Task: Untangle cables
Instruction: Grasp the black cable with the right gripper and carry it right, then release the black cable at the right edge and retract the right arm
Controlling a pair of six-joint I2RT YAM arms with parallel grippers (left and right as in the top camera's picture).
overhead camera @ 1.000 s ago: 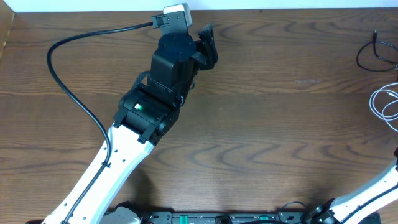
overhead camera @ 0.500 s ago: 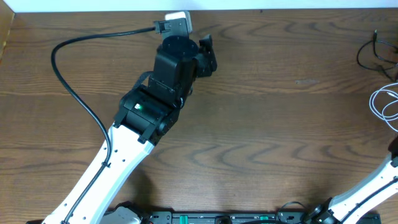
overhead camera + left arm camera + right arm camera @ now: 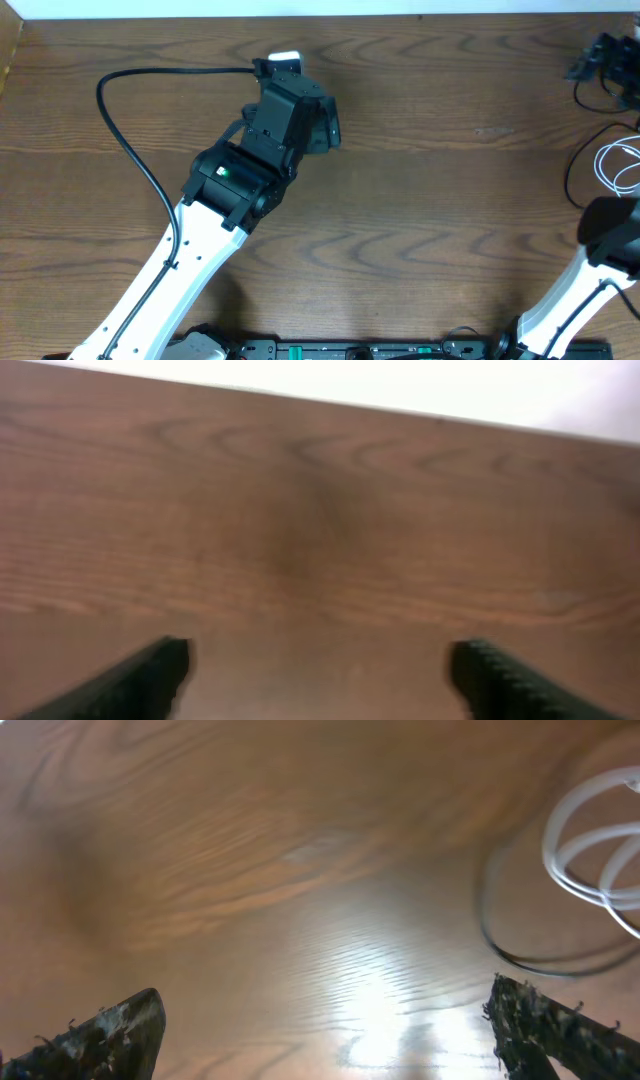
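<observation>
Overhead: two cables, black (image 3: 575, 165) and white (image 3: 618, 168), at the surface's (image 3: 450, 200) right edge, outside both wide, empty jaws.

The middle of the tabletop (image 3: 440, 200) lies bare. At its right edge, the white cable (image 3: 618, 168) and black cable (image 3: 592, 92) crowd together.

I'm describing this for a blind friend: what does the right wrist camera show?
Blurred brown wooden table fills the view, seen between the open right gripper and its two dark fingertips. At the right edge lie white cable loops beside a thin black cable curve.
</observation>
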